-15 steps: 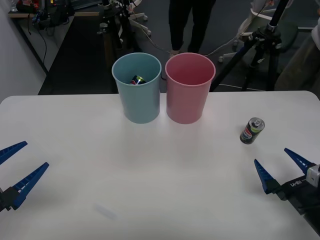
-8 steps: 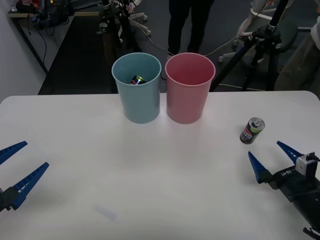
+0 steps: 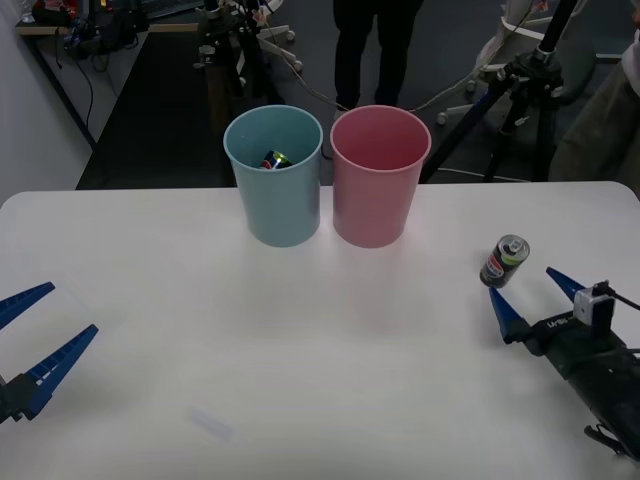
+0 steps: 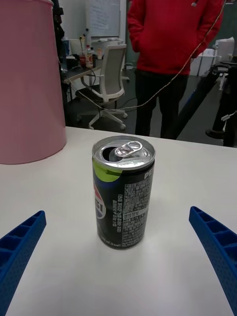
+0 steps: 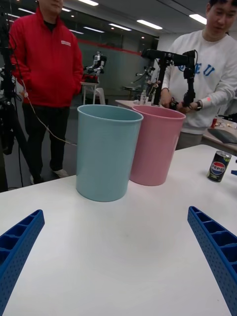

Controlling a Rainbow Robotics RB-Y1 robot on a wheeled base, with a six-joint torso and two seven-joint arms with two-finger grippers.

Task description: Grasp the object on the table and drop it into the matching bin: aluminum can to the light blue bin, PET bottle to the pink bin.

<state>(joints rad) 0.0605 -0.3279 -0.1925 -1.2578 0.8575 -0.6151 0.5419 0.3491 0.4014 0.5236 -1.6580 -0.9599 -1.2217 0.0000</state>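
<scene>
A small dark aluminum can (image 3: 503, 261) with a yellow-green band and silver top stands upright on the white table (image 3: 300, 340) at the right. My right gripper (image 3: 530, 297) is open just in front of it, fingers spread wide; in the right wrist view the can (image 4: 123, 191) stands centred beyond the two blue fingertips (image 4: 19, 247). The light blue bin (image 3: 274, 175) and the pink bin (image 3: 379, 174) stand side by side at the table's far edge. My left gripper (image 3: 38, 335) waits open at the near left, far from the can (image 5: 217, 166).
Another can (image 3: 274, 160) lies inside the light blue bin. A tripod (image 3: 520, 80) and people stand on the floor beyond the table's far edge. A faint smudge (image 3: 210, 423) marks the tabletop near the front.
My right gripper has moved forward and slightly left toward the can, still open. The can, the bins and the left arm have not moved.
</scene>
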